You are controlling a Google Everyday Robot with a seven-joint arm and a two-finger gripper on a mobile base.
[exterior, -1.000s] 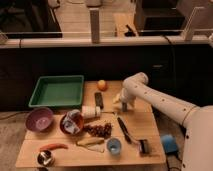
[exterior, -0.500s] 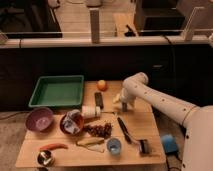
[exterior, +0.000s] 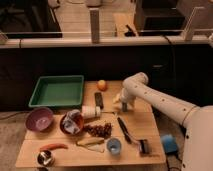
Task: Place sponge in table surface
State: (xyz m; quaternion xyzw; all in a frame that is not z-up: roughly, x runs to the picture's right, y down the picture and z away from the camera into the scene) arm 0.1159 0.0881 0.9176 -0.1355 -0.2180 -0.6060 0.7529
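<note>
Your gripper is low over the back right part of the table, just right of the black remote and below the orange. The white arm bends down to it from the right side.

One finger shows as a small pale lump at the left side of the gripper. It is part of the gripper. You cannot tell from here if the jaws are closed on a sponge or open with none held in them.

So you cannot tell if this is the put-down step. No sponge is seen at the gripper.

For the next move, look for the sponge. Make sure the jaws are open and empty, then lift the gripper straight up.

Watch 3 things close by: the remote on the left, the orange behind it, and the white cup lying on its side a bit nearer to the front. Do not swing left as you pull away. The green tray is well apart and not in your way.
</note>
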